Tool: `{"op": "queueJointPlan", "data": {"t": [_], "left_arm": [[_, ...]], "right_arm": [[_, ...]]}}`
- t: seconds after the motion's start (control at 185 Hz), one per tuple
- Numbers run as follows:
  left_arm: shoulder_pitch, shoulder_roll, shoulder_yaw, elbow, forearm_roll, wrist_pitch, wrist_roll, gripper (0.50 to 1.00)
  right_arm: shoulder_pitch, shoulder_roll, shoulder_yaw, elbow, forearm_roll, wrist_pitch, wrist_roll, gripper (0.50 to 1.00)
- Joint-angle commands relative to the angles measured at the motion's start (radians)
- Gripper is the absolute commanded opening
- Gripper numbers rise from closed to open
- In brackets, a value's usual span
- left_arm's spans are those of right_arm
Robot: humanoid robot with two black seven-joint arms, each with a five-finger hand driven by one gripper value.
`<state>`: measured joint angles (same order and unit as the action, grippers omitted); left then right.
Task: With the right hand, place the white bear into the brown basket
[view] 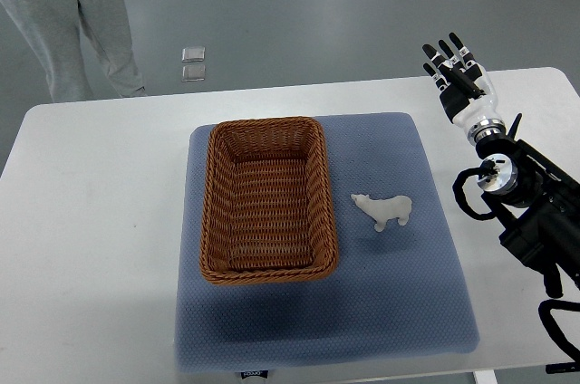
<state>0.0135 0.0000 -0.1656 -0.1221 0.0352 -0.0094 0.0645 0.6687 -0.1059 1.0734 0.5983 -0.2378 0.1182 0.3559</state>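
Nearest, blue mat (399,312) across worktop (91,248) front edge. Brown basket (217,212) empty at mat's left; white bear (384,210) just beside, ungrasped. Right hand (459,76) raised near far-right corner, fingers spread, holding nothing, likely poised for reach.

A white table (91,221) stands on a grey floor (317,13); a small metal plate (193,63), perhaps a floor socket, sits beyond it.

Bear (384,210) right of basket (268,200)
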Motion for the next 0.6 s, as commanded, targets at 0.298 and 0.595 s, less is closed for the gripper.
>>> {"op": "queueJointPlan", "data": {"t": [0.298, 0.595], "left_arm": [[0.000, 0.000, 0.001, 0.001, 0.006, 0.000, 0.000, 1.000], [0.000, 0.000, 0.001, -0.007, 0.006, 0.000, -0.002, 1.000]], "right_arm": [[0.000, -0.001, -0.001, 0.000, 0.000, 0.000, 0.000, 0.924], [-0.001, -0.002, -0.001, 0.000, 0.000, 0.000, 0.000, 0.924]]}}
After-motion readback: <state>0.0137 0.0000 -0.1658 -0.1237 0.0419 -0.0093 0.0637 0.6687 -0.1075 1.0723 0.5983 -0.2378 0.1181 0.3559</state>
